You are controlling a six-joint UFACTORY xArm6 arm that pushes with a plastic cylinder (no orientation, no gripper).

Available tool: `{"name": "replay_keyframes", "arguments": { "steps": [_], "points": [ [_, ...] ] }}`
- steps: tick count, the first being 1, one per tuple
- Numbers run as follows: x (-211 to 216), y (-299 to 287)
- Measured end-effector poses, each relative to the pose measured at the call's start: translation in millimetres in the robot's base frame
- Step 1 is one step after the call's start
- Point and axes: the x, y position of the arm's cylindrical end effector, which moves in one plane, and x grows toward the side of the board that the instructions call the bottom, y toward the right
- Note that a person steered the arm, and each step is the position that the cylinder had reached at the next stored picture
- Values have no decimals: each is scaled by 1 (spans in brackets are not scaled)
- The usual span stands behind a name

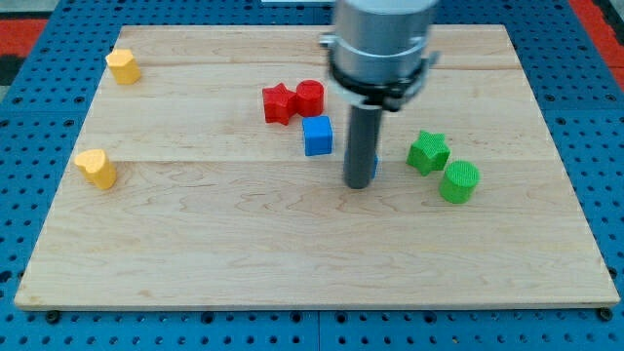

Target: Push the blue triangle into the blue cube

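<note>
The blue cube (317, 136) sits near the middle of the wooden board (292, 244). The blue triangle (374, 165) is almost wholly hidden behind my rod; only a thin blue sliver shows at the rod's right side. My tip (359, 183) rests on the board just to the right of the blue cube and slightly below it, with a small gap between them. The tip is right in front of the blue triangle.
A red star (279, 103) and a red cylinder (310, 97) stand together above the blue cube. A green star (428, 152) and a green cylinder (458, 181) lie to the right of my tip. Two yellow blocks (123, 66) (97, 168) sit at the left.
</note>
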Motion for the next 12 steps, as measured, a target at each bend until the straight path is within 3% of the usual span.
{"name": "replay_keyframes", "arguments": {
  "steps": [1, 4, 5, 6, 7, 8, 9, 10, 11, 12],
  "points": [
    [-2, -2],
    [52, 8],
    [45, 31],
    [-4, 47],
    [-25, 55],
    [-26, 52],
    [-27, 8],
    [-14, -9],
    [38, 8],
    [59, 9]
  ]
}}
